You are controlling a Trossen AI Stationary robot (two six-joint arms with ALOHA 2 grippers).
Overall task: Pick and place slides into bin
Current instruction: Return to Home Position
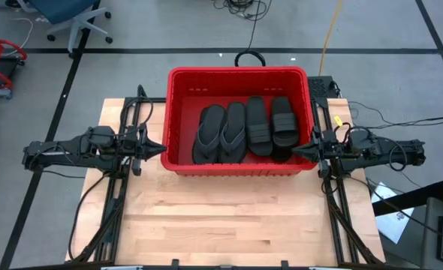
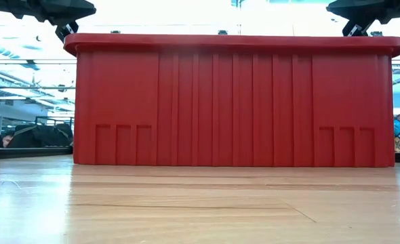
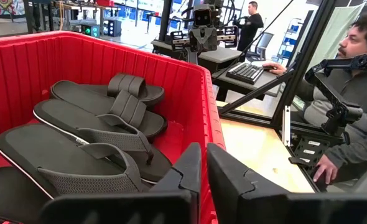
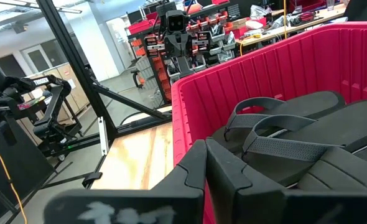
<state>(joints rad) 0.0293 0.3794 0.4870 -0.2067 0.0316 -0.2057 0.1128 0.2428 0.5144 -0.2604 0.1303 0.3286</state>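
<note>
A ribbed red plastic bin (image 1: 236, 72) sits at upper centre of the high view, with matte black rubber slides (image 1: 257, 126) lying side by side inside. The left gripper (image 1: 160, 148) and right gripper (image 1: 295, 150) flank it, fingers pressed together.

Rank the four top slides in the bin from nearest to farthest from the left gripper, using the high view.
From the left gripper:
1. Left flip-flop, leftmost.
2. Second flip-flop, beside it.
3. Inner band slide, right of centre.
4. Outer band slide, far right.
</note>
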